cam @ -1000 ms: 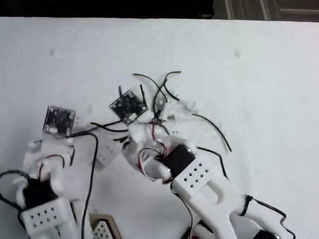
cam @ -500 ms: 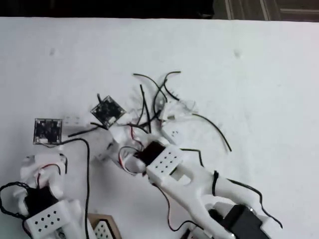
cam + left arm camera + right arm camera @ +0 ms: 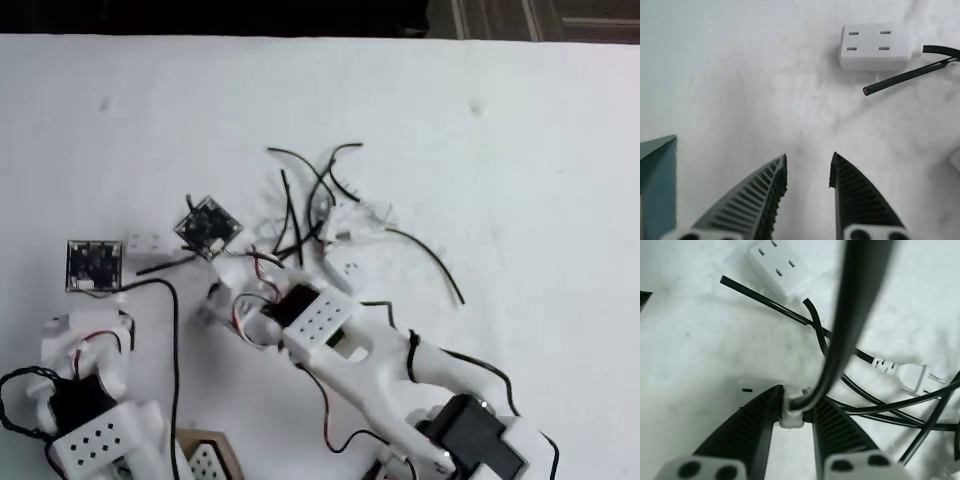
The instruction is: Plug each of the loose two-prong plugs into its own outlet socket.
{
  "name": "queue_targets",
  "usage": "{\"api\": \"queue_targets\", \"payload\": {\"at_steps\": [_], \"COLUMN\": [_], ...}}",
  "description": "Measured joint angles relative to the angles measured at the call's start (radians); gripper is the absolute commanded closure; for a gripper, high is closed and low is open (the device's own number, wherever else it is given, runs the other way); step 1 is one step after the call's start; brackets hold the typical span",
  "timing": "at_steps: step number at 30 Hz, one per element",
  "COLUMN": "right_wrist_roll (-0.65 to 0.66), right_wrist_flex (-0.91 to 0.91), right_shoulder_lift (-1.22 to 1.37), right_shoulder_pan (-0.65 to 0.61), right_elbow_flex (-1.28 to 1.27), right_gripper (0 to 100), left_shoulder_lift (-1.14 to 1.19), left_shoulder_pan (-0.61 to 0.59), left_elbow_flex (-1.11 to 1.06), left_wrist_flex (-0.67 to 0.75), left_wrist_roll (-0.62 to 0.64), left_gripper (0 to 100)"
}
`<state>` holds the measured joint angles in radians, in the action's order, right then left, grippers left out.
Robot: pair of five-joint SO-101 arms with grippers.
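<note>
Left of centre, the right gripper (image 3: pixel 795 392) clamps a plug (image 3: pixel 789 415) by its body, likely to aim its prongs; lower left, the left gripper (image 3: pixel 807 167) hangs open near an outlet block (image 3: pixel 875 46).

Bright, even light floods the counter (image 3: pixel 540 130) in the high view — its surface washes out nearly to glare, and shadows under the arms (image 3: pixel 370 355) are faint. Beyond the far edge the room (image 3: pixel 200 15) is dark. In the left wrist view the counter dims to grey away from the outlet socket (image 3: pixel 875 46).
</note>
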<state>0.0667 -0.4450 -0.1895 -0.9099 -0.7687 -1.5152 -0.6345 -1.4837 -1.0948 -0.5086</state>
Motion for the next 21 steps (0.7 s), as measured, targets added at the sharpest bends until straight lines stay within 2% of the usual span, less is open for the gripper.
{"api": "queue_targets", "payload": {"at_steps": [21], "right_wrist_roll": [0.000], "right_wrist_flex": [0.009], "right_shoulder_lift": [0.009], "right_shoulder_pan": [-0.055], "right_elbow_flex": [-0.008], "right_gripper": [98.1], "left_shoulder_lift": [0.000], "left_shoulder_pan": [0.000], "left_elbow_flex": [-0.012], "left_wrist_flex": [0.000], "left_wrist_roll": [0.000], "left_gripper": [85]}}
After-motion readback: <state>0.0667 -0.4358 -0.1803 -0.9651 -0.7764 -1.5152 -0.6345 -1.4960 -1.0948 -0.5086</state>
